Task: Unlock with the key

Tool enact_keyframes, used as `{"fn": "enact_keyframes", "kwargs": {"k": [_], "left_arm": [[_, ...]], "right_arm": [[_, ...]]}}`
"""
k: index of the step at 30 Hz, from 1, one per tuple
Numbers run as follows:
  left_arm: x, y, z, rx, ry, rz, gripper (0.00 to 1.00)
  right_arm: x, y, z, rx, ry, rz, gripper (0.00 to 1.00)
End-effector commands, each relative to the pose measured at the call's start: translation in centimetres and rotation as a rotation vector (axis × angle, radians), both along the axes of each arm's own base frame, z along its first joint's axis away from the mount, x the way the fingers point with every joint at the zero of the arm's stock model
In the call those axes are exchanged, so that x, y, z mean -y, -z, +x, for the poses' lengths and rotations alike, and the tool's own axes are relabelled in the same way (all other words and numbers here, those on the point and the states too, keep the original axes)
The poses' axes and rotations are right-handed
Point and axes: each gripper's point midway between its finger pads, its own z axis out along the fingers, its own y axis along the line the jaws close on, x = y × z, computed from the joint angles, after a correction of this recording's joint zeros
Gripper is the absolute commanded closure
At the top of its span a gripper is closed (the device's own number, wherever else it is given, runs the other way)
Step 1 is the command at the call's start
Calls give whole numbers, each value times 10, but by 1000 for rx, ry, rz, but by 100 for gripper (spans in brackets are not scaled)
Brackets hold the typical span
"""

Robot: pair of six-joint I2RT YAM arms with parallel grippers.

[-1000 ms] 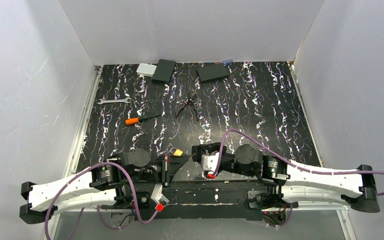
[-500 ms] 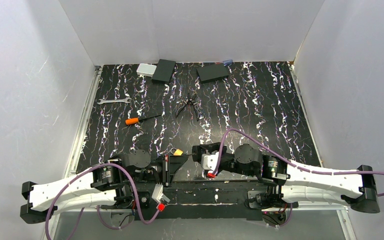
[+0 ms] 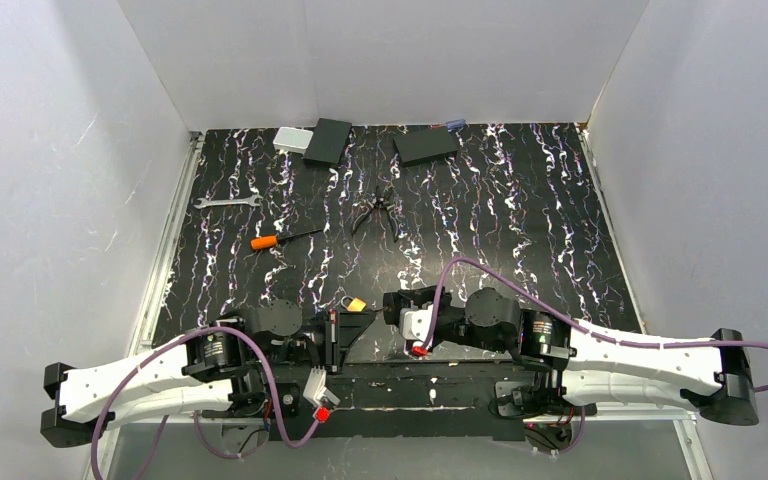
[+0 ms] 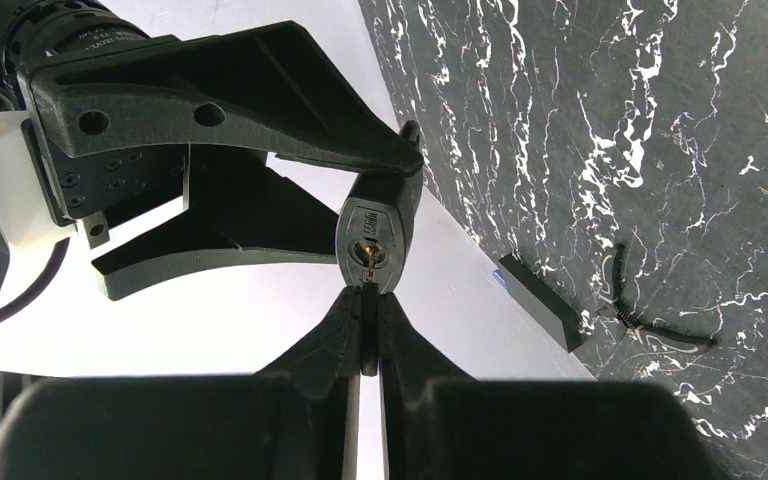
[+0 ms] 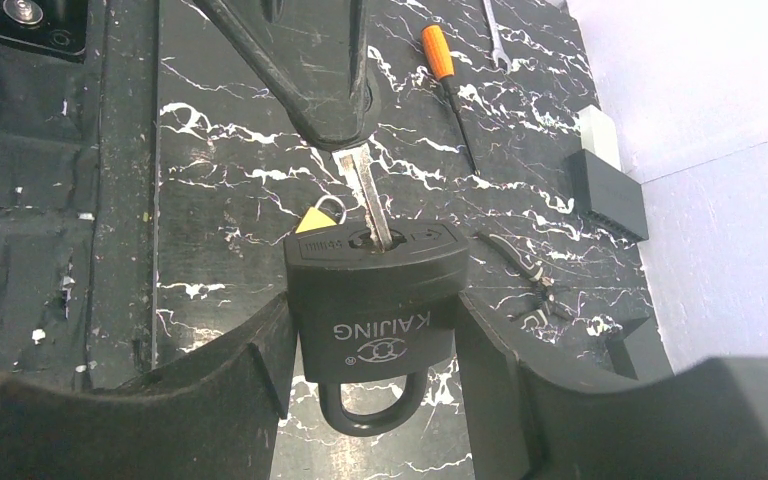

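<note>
The right gripper (image 5: 376,335) clamps the padlock (image 5: 378,300) at the table's (image 3: 520,220) near edge, mid-width. The left gripper (image 4: 368,325) pinches the key (image 5: 365,195) tight, its blade tip in the keyhole.

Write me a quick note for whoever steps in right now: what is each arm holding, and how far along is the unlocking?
Left jaws: shut on the key.
Right jaws: clamped on the sides of the padlock, its keyhole end facing the key.
Done: both things are picked up and lined up, and the key's tip is in the keyhole, with much of the blade showing outside.
Left: push the key fully in, turn it, and free the shackle, which looks closed now.
</note>
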Motion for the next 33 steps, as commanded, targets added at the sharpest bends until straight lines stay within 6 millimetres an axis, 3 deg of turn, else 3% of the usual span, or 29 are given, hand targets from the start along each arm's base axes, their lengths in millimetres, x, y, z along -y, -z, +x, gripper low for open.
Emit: {"fn": "enact_keyframes", "kwargs": {"k": [1, 10, 22, 33], "left_arm": [[2, -4, -4, -6, 21, -25, 100], [-2, -11, -3, 10, 10, -43, 100], [-5, -4, -3, 1, 4, -24, 100], [-1, -7, 5, 24, -26, -34, 100]], "right_arm": [[-13, -60, 2, 41, -4, 192, 99], [-10, -62, 5, 48, 16, 199, 99], [-9, -79, 9, 99, 24, 218, 99], [-12, -75, 0, 82, -28, 200, 99]]}}
